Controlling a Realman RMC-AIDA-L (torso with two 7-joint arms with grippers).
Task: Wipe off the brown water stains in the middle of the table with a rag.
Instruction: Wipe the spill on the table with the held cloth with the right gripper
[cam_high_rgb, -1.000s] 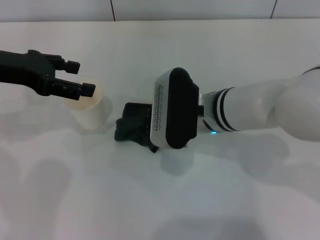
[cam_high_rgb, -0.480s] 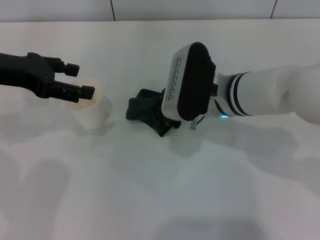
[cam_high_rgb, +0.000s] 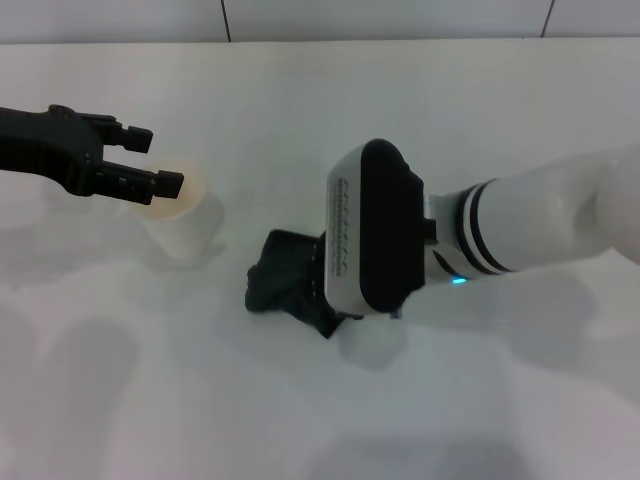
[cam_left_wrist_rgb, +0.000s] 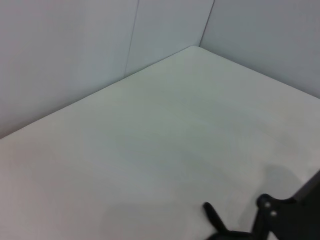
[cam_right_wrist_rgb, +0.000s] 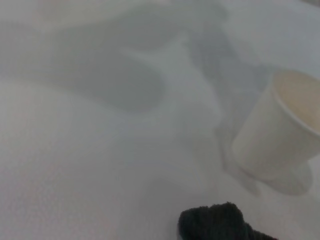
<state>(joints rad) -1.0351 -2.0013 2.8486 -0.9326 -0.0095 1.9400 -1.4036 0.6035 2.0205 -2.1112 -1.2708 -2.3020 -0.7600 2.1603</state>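
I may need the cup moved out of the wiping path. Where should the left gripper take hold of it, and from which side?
Probably the side wall of the cup, below the rim, coming level from the robot's left where the left gripper hovers. It stands upright, and a top grip risks spilling anything inside. The rag and right gripper lie on its other side.

Pale panelled wall (cam_high_rgb: 380, 18) with thin dark seams, under soft even light.

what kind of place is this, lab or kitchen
Probably a lab or test bench, not a kitchen: a bare white table against plain panelled walls, holding only a white cup and a dark rag under the right arm.
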